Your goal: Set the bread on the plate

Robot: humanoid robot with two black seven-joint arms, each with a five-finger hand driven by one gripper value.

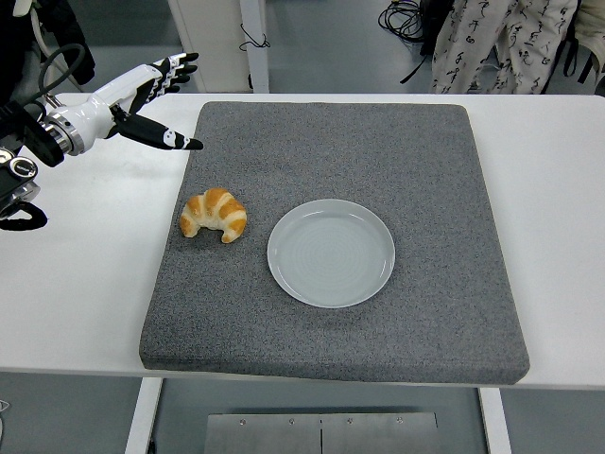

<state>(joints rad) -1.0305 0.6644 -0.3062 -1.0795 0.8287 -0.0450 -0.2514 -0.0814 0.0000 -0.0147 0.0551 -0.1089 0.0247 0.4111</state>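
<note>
Golden-brown crescent croissant (214, 215) lies on the grey textured mat (425, 170), just left of the round pale-grey plate (331, 253) and not touching it.

The white-and-black left hand (142, 95) hovers above the white tabletop (85, 274) near the mat's far-left corner, its fingers (180, 64) stretched out and spread, grasping nothing, well apart from the croissant. A person's patterned trousers (501, 43) show at the top.

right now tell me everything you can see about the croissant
The croissant is a golden-brown, crescent-shaped pastry with paler ridged bands across its back. It looks whole and lies flat on the grey mat, near the mat's left edge, its two tips pointing toward the table's near edge. It sits just left of the plate, apart from it. Nothing else touches it.
</note>
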